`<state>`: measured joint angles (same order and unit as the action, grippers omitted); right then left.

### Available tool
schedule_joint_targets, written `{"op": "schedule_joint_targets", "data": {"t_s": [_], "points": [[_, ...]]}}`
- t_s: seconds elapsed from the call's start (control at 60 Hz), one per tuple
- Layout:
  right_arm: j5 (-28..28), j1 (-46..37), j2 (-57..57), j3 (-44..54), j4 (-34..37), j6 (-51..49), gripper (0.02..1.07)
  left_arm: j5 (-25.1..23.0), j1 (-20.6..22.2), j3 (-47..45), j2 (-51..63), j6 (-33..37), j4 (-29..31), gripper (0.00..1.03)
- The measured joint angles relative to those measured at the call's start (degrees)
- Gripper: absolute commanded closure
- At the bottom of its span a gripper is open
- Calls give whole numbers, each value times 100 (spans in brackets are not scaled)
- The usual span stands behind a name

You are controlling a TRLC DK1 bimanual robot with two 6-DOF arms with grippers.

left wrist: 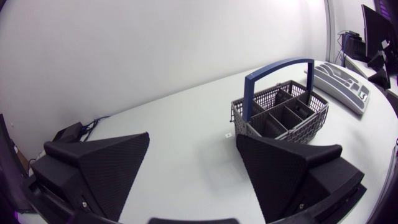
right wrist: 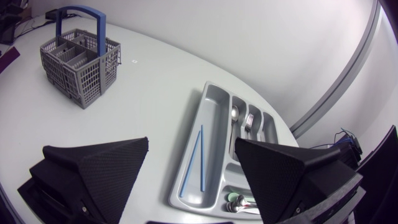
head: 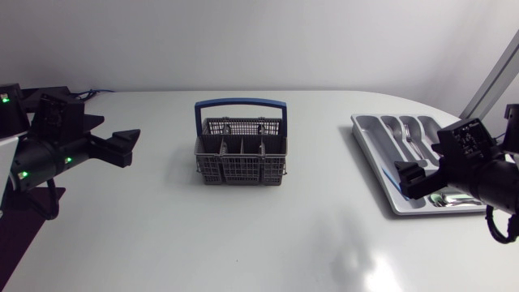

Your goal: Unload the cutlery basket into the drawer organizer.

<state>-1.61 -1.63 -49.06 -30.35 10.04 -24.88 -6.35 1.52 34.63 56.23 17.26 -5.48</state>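
Note:
The grey cutlery basket [head: 241,156] with a blue handle [head: 240,104] stands mid-table; I see no cutlery in its compartments. The grey drawer organizer [head: 366,134] lies at the right. It holds a spoon [right wrist: 234,114], a fork [right wrist: 249,121], two thin blue sticks [right wrist: 196,158] and some small cutlery [right wrist: 239,201] in its near cross compartment. My left gripper [head: 130,148] hovers open, well left of the basket [left wrist: 280,112], pointing at it. Over the organizer's [right wrist: 211,112] near corner my right gripper [head: 408,180] hangs open. Neither holds anything.
The white table has a curved edge just beyond the organizer [left wrist: 336,78] on the right. Bare tabletop lies between the basket [right wrist: 81,62] and the organizer, and in front of both.

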Motion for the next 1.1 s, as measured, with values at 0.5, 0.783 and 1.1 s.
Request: {"op": "schedule_joint_targets", "data": {"t_s": [0.5,0.783,1.1], "points": [[332,-111,1410,876,-479,-39,7,-175,-146,-1150,-1106,-249,-844,5],[407,-109,2450,1515,-732,308,7,-267,-146,-1596,-1596,-251,-916,5],[315,-28,3414,2074,-813,1078,7,-280,-151,-2450,-2640,-380,-1217,5]]}}
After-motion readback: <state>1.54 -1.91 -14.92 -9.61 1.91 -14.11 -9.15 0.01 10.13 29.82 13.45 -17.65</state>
